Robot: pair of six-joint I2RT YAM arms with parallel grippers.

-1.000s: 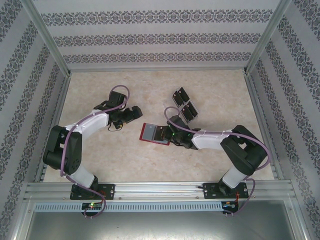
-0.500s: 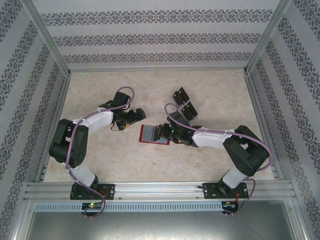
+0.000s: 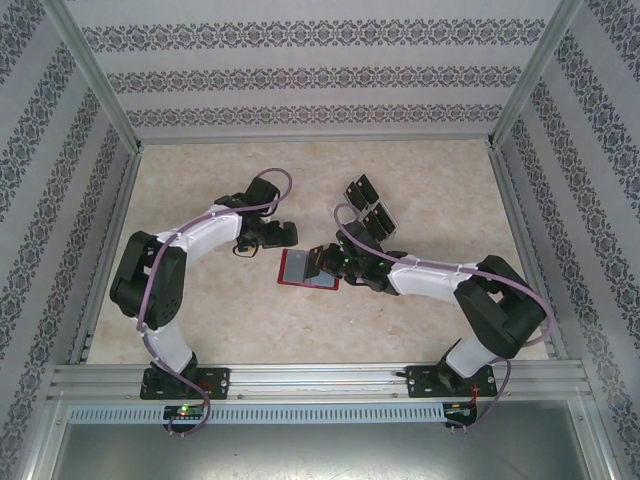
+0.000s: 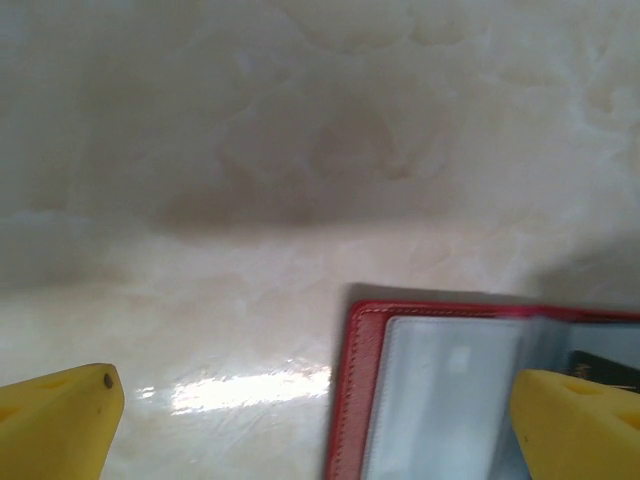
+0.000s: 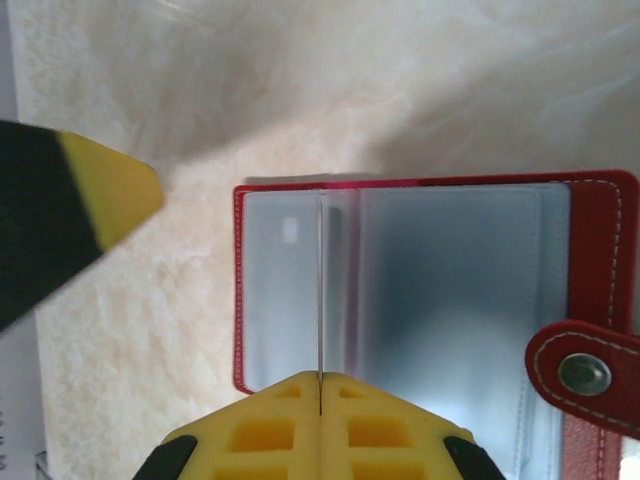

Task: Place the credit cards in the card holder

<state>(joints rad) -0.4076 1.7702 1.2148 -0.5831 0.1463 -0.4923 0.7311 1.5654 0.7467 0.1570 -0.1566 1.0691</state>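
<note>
The red card holder [image 3: 298, 270] lies open on the table, grey pockets up [image 5: 450, 280], its snap tab [image 5: 585, 375] at the right. My right gripper [image 5: 320, 385] is shut on a thin credit card [image 5: 320, 290], seen edge-on and standing over the holder's left pocket. Part of a black card [image 4: 605, 368] shows behind my left gripper's right fingertip [image 4: 580, 420]. My left gripper [image 4: 315, 400] is open, low over the table, straddling the holder's far left corner [image 4: 440, 390]. In the top view it [image 3: 285, 235] sits just behind the holder.
A clear tiered rack [image 3: 368, 210] with more black cards stands behind the right gripper. The left gripper's black and yellow finger [image 5: 90, 205] shows close to the holder's left edge. Patterned walls and metal rails enclose the marble-look table [image 3: 200, 310].
My left arm has moved slightly right, beside the card holder. The right gripper has edged left over the holder with the card still in it.
</note>
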